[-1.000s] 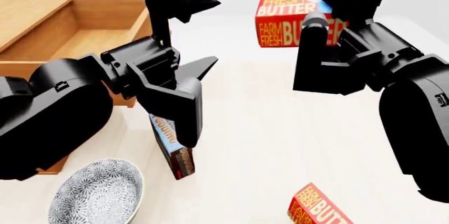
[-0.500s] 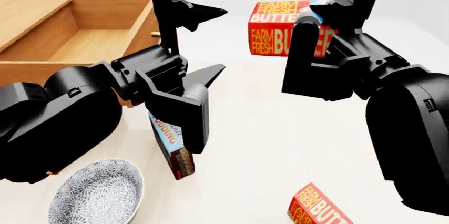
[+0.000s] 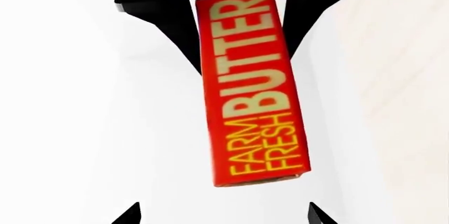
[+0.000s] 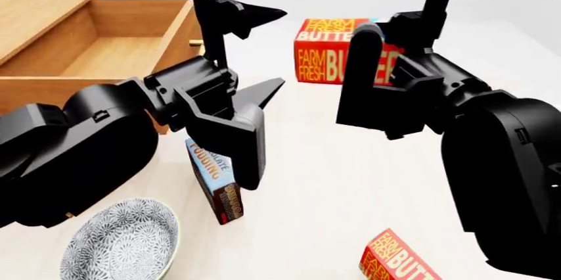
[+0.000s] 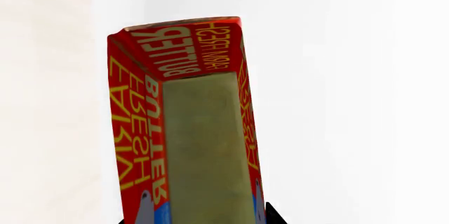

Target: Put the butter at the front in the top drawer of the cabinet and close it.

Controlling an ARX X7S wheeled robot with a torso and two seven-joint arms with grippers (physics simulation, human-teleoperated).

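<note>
In right wrist view, butter [image 5: 196, 129] shows olive face.

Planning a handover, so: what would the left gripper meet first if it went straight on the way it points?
Probably the butter held by the right gripper; the left wrist view shows it dead ahead between the open fingers, though depth is unclear.

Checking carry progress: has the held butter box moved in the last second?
Yes. The butter in the right gripper shifted left toward the open top drawer.
</note>
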